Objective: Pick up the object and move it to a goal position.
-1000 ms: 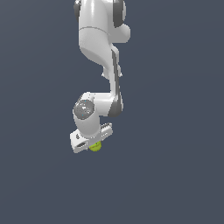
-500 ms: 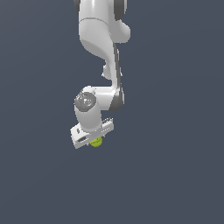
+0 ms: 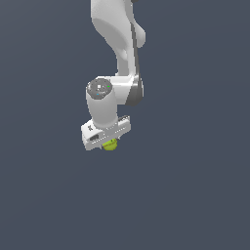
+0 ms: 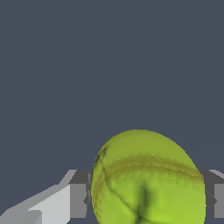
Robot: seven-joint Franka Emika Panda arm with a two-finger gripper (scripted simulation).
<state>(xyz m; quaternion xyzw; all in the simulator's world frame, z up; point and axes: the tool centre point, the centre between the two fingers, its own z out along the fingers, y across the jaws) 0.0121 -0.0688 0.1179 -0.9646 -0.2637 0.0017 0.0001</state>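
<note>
The yellow-green ball (image 3: 110, 144) with faint darker seam lines sits just under the white gripper (image 3: 109, 141) in the exterior view, partly hidden by the hand. In the wrist view the ball (image 4: 146, 179) fills the space between the two grey fingers (image 4: 78, 199), which press on its two sides. The gripper is shut on the ball and holds it in the air, off any surface.
The white arm (image 3: 117, 44) comes down from the top of the exterior view. All around is a plain dark grey-blue background with no other objects or edges in view.
The arm has carried the ball upward and a little toward the exterior view's right. The grip on the ball has not changed.
</note>
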